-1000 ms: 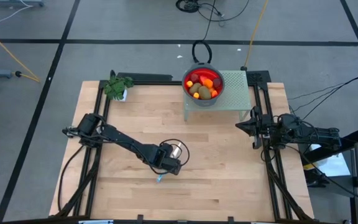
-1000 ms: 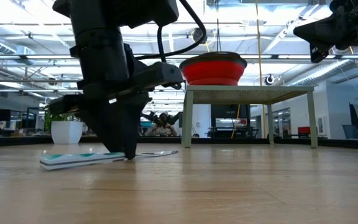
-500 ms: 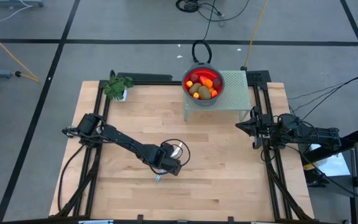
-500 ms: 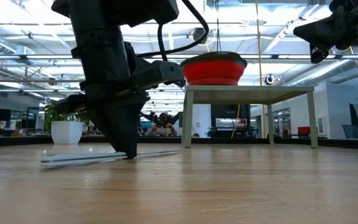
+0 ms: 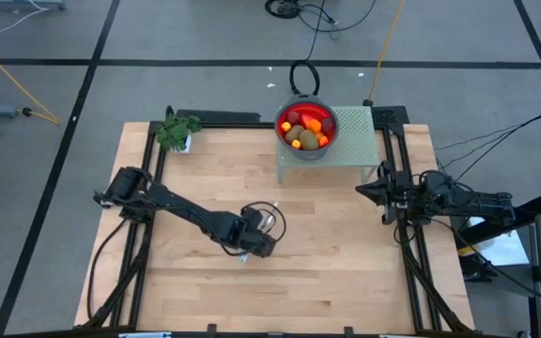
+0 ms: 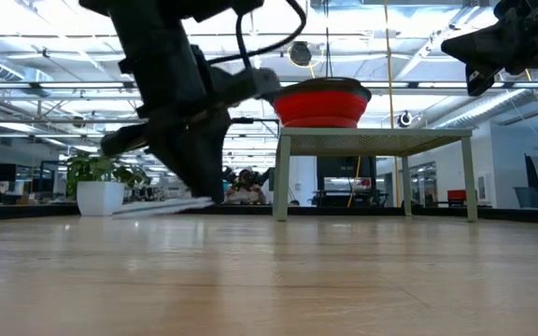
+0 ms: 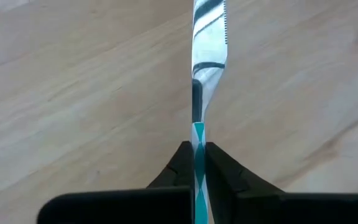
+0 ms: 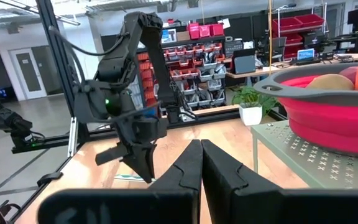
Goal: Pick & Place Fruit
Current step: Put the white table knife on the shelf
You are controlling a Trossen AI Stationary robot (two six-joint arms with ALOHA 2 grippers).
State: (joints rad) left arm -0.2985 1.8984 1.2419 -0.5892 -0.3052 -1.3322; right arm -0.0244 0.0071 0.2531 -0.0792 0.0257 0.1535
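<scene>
Left end effector (image 7: 196, 163) clenched on the knife (image 7: 207, 43), raised off the surface (image 5: 346, 253). Fruit (image 5: 305, 131) sits untouched in the red bowl (image 5: 289, 111) on the small green stand (image 5: 355, 131). Right end effector (image 8: 200, 163) clenched, empty, parked beside the stand. Fruit step not begun; next likely needs knife set down.

My high view looks straight down on the pale wooden table (image 5: 327, 244); my low view faces level across it. Both share the red bowl (image 6: 320, 105), as does my right wrist view.

Item count — one red collapsible bowl (image 5: 304, 127) of toy fruit (image 5: 306, 132), one silver teal-handled knife (image 7: 207, 56), one green potted plant (image 5: 177, 130), two dark arms.
</scene>
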